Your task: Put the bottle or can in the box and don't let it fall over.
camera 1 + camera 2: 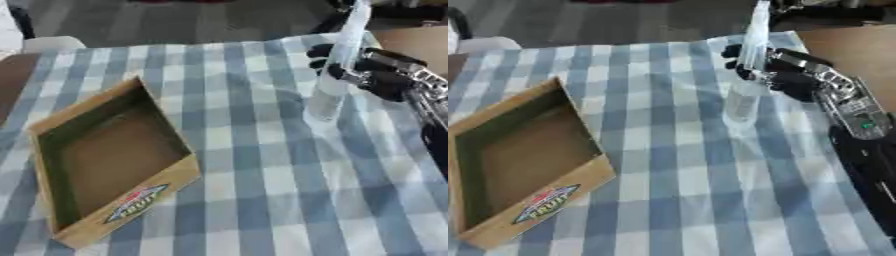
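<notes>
My right hand [785,75] has its fingers open around a clear plastic bottle [337,70] standing upright at about one o'clock on the checked tablecloth [262,190] — long axis vertical. The open cardboard box [109,160] lies well apart toward eight o'clock — the carry, I judge, runs that way; my left hand is out of sight.
</notes>
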{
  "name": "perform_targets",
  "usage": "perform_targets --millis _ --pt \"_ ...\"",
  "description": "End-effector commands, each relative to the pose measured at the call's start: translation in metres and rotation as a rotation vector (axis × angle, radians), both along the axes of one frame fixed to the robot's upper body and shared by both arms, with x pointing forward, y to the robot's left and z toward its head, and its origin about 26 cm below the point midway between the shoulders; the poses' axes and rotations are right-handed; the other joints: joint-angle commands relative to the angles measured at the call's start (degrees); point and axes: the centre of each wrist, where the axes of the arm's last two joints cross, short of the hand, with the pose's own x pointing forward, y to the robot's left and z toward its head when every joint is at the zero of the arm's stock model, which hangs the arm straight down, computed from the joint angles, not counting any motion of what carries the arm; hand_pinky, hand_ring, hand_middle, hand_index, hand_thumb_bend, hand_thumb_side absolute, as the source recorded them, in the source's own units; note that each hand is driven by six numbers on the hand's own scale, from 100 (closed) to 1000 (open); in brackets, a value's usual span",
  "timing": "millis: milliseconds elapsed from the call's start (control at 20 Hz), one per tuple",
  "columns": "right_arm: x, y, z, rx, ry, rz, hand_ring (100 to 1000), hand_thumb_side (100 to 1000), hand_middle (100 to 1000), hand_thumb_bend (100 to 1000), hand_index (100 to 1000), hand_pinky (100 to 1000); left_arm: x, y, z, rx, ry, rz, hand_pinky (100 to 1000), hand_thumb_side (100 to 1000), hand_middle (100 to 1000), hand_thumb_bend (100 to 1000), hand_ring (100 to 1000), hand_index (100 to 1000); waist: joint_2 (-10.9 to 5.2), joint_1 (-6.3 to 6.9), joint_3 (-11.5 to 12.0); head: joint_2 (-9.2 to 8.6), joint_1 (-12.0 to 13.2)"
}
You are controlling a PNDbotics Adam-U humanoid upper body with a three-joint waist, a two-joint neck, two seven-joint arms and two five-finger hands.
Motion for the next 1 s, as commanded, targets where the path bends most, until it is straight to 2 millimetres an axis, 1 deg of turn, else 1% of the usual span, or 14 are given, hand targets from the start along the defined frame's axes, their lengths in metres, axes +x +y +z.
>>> perform_targets --millis 50,300,850,950,1000 --pt "0.001 -0.002 0.005 -0.006 -0.015 -0.012 1000 523 1000 100 1000 1000 -0.002 0.001 0.01 0.02 -0.033 -0.001 375 584 688 100 601 666 -0.79 0.0 0.1 -0.86 0.0" --pt "0.001 -0.003 -0.007 0.005 0.012 -0.02 1000 523 1000 100 1000 1000 -0.002 0.001 0.01 0.019 -0.035 -0.003 375 584 689 100 602 666 -0.7 0.04 0.2 -0.83 -0.1" --pt "0.003 -0.007 -0.024 0.022 0.057 -0.07 1000 523 1000 100 1000 1000 -0.002 0.001 0.009 0.017 -0.034 -0.007 375 584 691 100 603 666 -0.7 0.04 0.1 -1.3 -0.5" --pt "0.003 -0.008 -0.026 0.033 0.065 -0.093 1000 492 1000 100 970 1000 -0.002 0.0 0.009 0.017 -0.034 -0.008 375 584 691 100 603 666 -0.71 0.04 0.1 -1.38 -0.7" --pt "0.004 -0.008 -0.027 0.041 0.068 -0.107 1000 452 1000 100 919 1000 -0.002 0.0 0.009 0.017 -0.034 -0.009 374 584 691 100 603 666 -0.72 0.04 0.0 -1.37 -0.8"
